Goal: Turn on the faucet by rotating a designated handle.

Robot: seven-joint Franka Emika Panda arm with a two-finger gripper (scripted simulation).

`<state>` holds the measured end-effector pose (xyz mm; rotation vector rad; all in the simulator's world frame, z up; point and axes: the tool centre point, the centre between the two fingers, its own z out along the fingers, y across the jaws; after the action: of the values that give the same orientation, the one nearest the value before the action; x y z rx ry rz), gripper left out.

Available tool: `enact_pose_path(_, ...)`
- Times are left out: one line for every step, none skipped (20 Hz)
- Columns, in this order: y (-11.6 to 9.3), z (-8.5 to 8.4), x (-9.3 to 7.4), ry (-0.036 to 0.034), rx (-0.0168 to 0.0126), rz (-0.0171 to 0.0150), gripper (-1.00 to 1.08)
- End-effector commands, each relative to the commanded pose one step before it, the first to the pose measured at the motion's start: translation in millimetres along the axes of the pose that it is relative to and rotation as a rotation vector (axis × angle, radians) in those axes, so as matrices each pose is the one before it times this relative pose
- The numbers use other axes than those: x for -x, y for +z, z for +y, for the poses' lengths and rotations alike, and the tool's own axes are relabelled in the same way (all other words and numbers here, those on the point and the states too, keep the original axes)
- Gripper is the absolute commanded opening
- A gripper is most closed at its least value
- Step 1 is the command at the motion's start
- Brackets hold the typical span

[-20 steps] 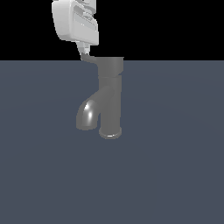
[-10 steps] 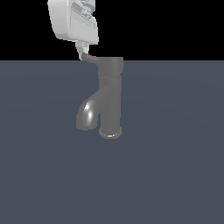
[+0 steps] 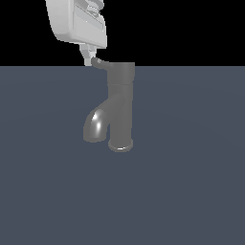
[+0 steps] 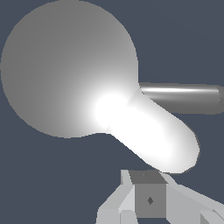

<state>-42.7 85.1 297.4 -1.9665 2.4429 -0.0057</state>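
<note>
The faucet (image 3: 119, 112) stands upright on the dark surface (image 3: 191, 191), its glossy spout (image 3: 95, 125) curving down toward the exterior view's left. The handle (image 3: 120, 72) caps the column, its thin lever tab (image 3: 98, 62) sticking out on the spout's side. The gripper (image 3: 88, 59) hangs just beside that tab's tip; I cannot tell whether its jaws are spread or pressed together.
</note>
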Motion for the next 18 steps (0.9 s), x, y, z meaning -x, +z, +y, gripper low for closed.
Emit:
enact_pose_path(-0.17,5.61,-9.92,0.01128,0.00385,0.00266,-1.00)
enact_pose_path(0.04,2.37,-1.08,-0.00025,0.00041,-0.00010,-1.00)
enact_pose_path(-0.14,2.45,-1.17,0.00000,0.00000,0.00000,-1.00)
enact_pose_path(0.04,2.38,-1.09,-0.00024,0.00041,-0.00010,-1.00)
enact_pose_path(0.04,2.39,-1.10,-0.00023,0.00042,-0.00010,-1.00)
enact_pose_path(-0.15,2.48,-1.18,0.00000,0.00000,0.00000,-1.00)
enact_pose_path(0.03,2.41,-1.11,-0.00021,0.00043,-0.00010,-1.00)
enact_pose_path(0.03,2.41,-1.13,-0.00019,0.00044,-0.00010,-1.00)
enact_pose_path(0.00,0.00,0.00,0.00000,0.00000,0.00000,-1.00)
enact_pose_path(0.22,-0.02,9.08,-0.01497,-0.00243,-0.00001,-1.00)
enact_pose_path(0.00,1.08,-4.27,0.00083,0.00016,-0.00002,-1.00)
enact_pose_path(0.00,1.09,-4.28,0.00083,0.00016,-0.00002,-1.00)
enact_pose_path(0.00,1.09,-4.30,0.00083,0.00016,-0.00002,-1.00)
enact_pose_path(-0.01,1.10,-4.31,0.00083,0.00016,-0.00002,-1.00)
enact_pose_path(-0.01,1.10,-4.33,0.00083,0.00016,-0.00001,-1.00)
enact_pose_path(-0.01,1.11,-4.35,0.00083,0.00016,-0.00001,-1.00)
enact_pose_path(0.00,1.08,-4.42,0.00096,0.00018,-0.00001,-1.00)
enact_pose_path(-0.01,1.11,-4.38,0.00083,0.00015,-0.00001,-1.00)
